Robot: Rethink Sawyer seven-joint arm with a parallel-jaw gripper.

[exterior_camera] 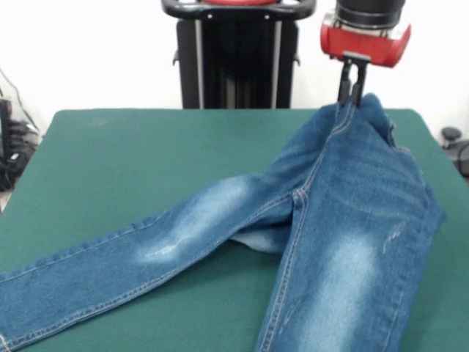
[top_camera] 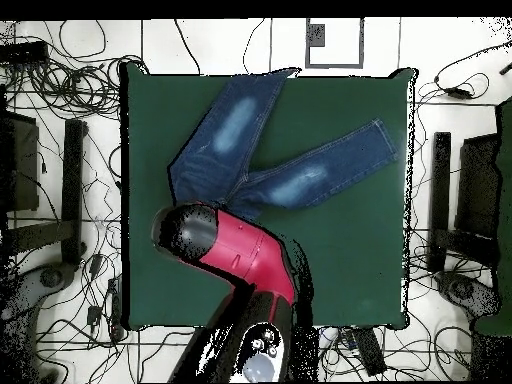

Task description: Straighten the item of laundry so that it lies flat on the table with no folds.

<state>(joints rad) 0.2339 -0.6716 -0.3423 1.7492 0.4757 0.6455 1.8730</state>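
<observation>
The jaws of the gripper (exterior_camera: 352,94) stand close together and pinch the top edge of the jeans (exterior_camera: 344,220) at the waist. The two thin black fingers (exterior_camera: 344,81) come down from a red block under the black wrist, and the denim rises to a small peak where they hold it. From this peak the cloth slopes down to the counter (exterior_camera: 124,169), so the waist part is lifted and does not lie flat.

The jeans lie on the green counter, with the waist near the far edge in the front view, toward the right corner. One leg runs down along the right side and leaves the picture at the near edge. The other leg goes across to the left and reaches the near left corner. Both legs have pale faded patches. Where the two legs meet there is a fold, and a lighter piece of cloth shows under it.

In the overhead view the legs spread like a V toward the top edge of the counter, and the red and black arm (top_camera: 235,250) covers the waist. The floor around the counter is full of cables (top_camera: 70,60).
</observation>
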